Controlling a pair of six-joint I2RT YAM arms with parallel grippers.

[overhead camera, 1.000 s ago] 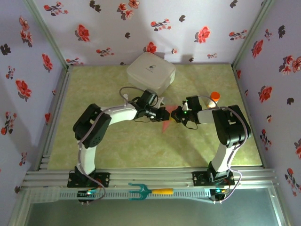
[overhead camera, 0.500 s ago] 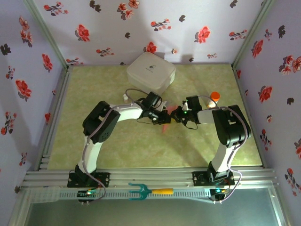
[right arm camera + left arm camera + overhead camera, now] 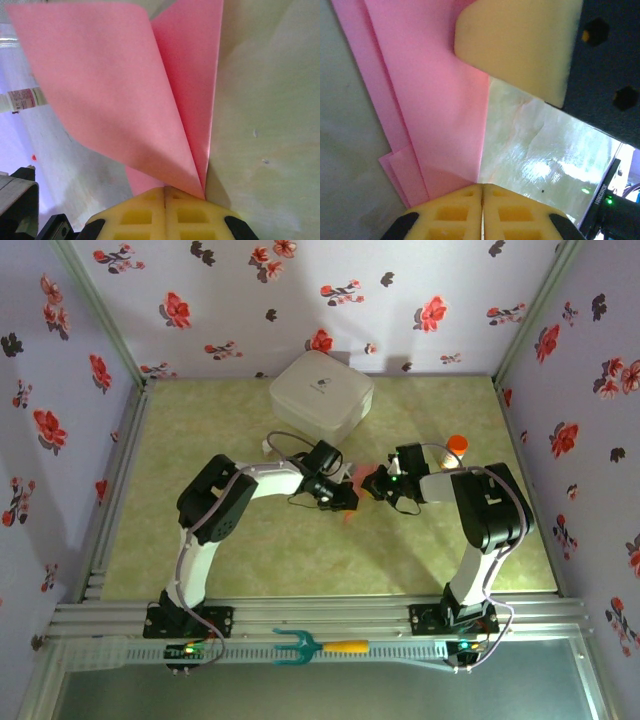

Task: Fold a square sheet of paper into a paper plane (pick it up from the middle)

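Paper [image 3: 350, 515], pink, already creased into several layers, low at mid-table between the two arms, apart from box [image 3: 321, 392] and bottle [image 3: 457, 445]. Pinched by right gripper [image 3: 165, 192] at the meeting point of two creases, jaws pressed tight on that corner, one flap lifted off table [image 3: 270, 100] and leaning over the other. Probably held so to anchor the pointed end and keep the fold from springing flat. Met from the opposite side by left gripper [image 3: 482, 188], jaws likewise pressed together, tips right at the lower corner of the flat layers. Cannot tell whether nipped there between the tips or merely pushed down against the table. From the left wrist: stepped edges of stacked folds on the left, bare table on the right, right gripper at the far end of the sheet. Judged as mid-fold, with closed tips suited to pressing along an edge and sharpening a crease, and the other end gripped against sliding. Not yet a slim dart with a centre ridge; more folds wanted. Thin stuff, easily torn or skewed if dragged against the anchored corner, so best worked gently and along the crease, not across it.
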